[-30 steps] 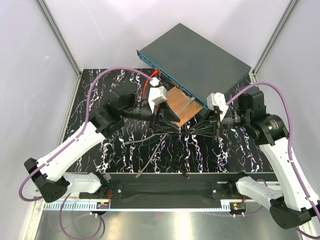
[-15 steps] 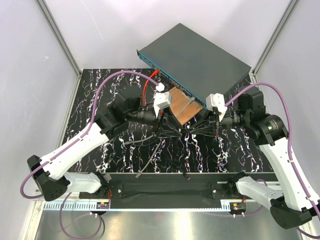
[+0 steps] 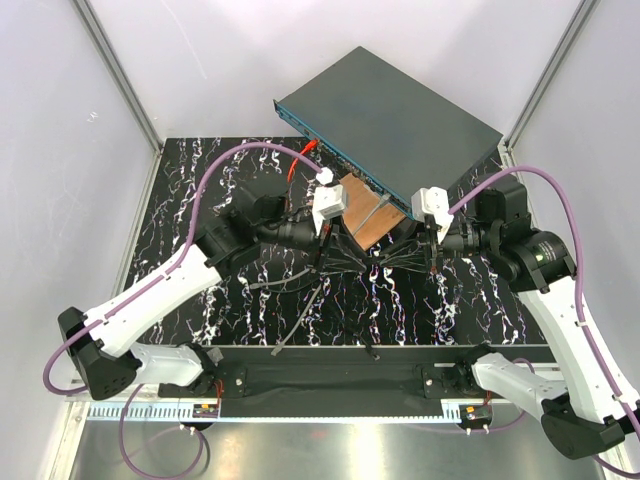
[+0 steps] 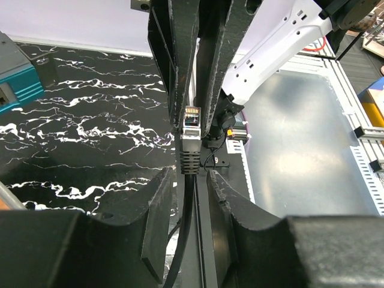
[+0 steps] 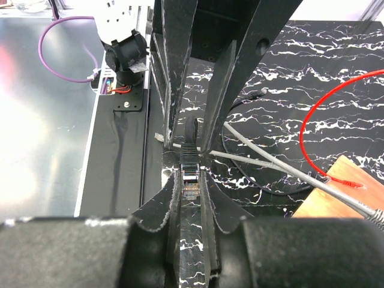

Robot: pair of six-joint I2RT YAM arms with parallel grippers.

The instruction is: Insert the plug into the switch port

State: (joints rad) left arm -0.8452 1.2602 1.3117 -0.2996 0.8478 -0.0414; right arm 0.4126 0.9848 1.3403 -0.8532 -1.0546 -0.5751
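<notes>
While hovering above counter (image 3: 200, 200), near side of switch (image 3: 400, 120): closing left end effector (image 4: 198, 60) around cable of black plug (image 5: 190, 174) in right end effector (image 5: 195, 90).

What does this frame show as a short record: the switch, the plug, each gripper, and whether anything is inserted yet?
switch: dark grey box at the far side of the table, teal port face toward the arms
left gripper: still open, closing around the cable of the plug in the right gripper
right gripper: shut on the plug, which has a black boot
insertion: the held plug is not in a port
other items: copper-brown plate in front of the port face; red cable, one end lying on the plate
</notes>
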